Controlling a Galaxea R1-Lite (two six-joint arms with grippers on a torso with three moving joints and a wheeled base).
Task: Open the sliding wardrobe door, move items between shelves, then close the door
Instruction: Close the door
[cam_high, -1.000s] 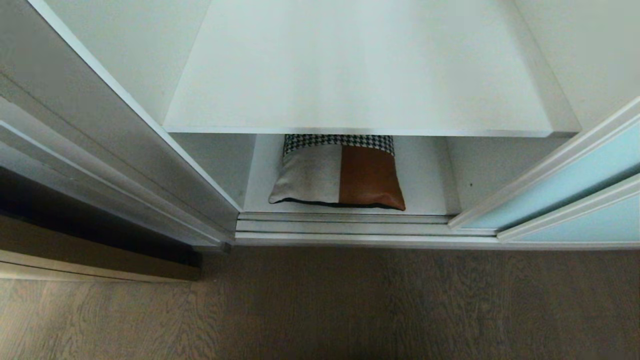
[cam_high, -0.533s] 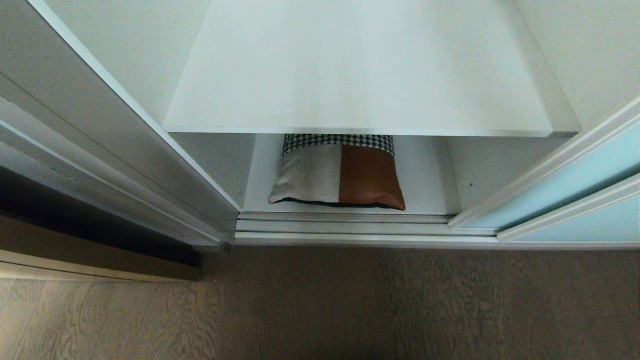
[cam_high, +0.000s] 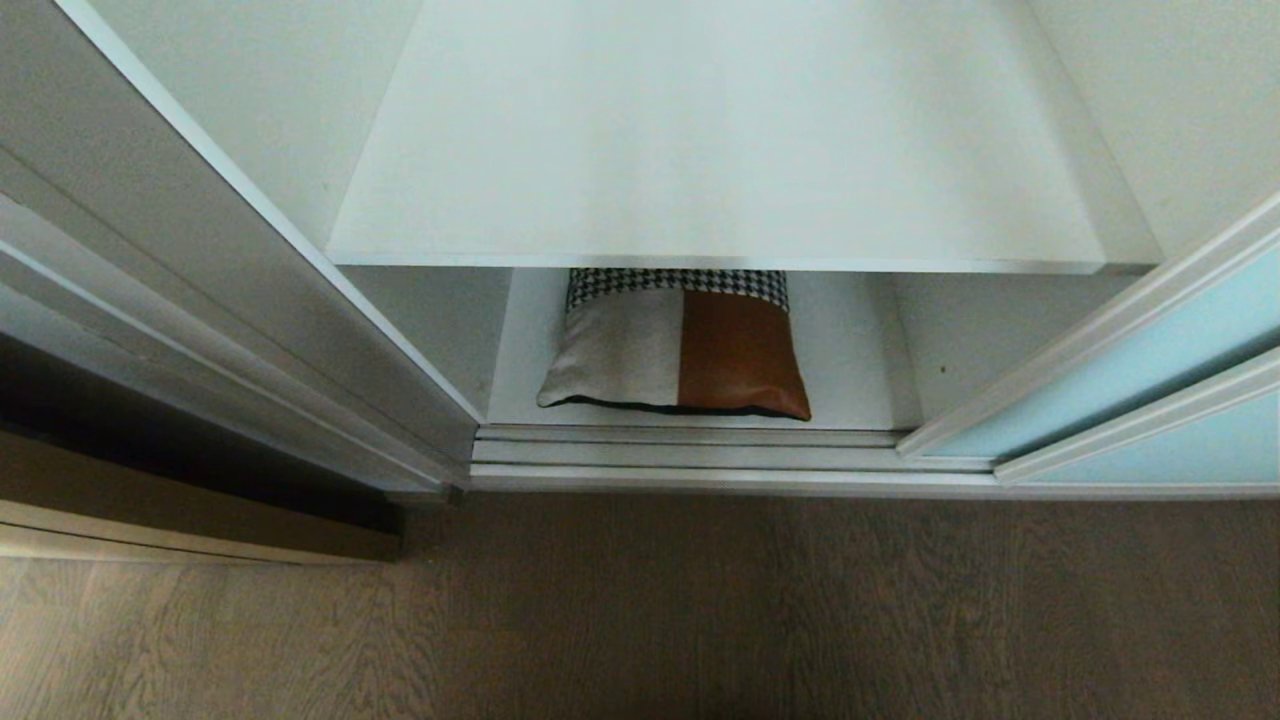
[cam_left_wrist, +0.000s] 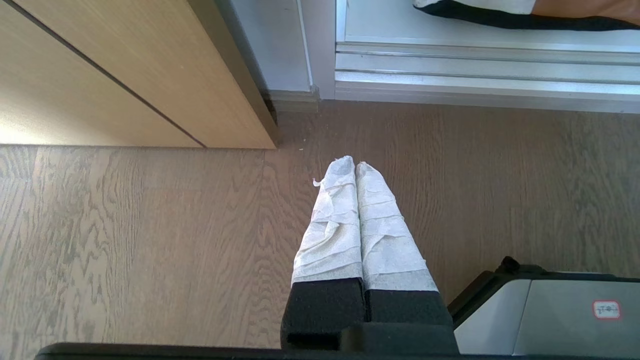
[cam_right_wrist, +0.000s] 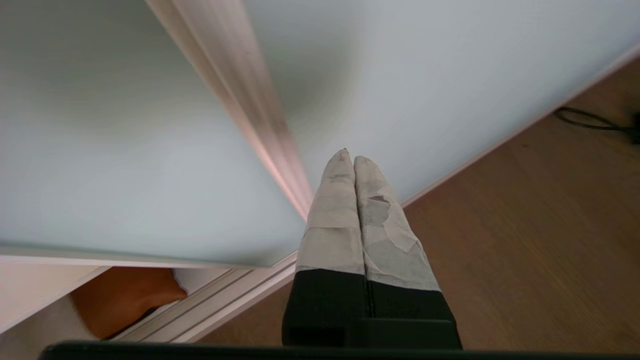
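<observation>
Both tools, left tool (cam_left_wrist: 355, 166) and right tool (cam_right_wrist: 348, 159), are wearing wrinkled white tape over tapered fingers (cam_left_wrist: 330, 220), sitting on black blocky bases.

Grey-brown wood-grain floor (cam_high: 700, 610) across the whole foreground, running up to a silver bottom track (cam_high: 690, 455) with parallel rails. Tan wood door (cam_left_wrist: 110, 75) at the left, crossed by a thin dark line, lower corner ending just beside the track's end. Thin black cable (cam_right_wrist: 590, 120) lying curled on the floor near a frosted panel's bottom edge.
</observation>
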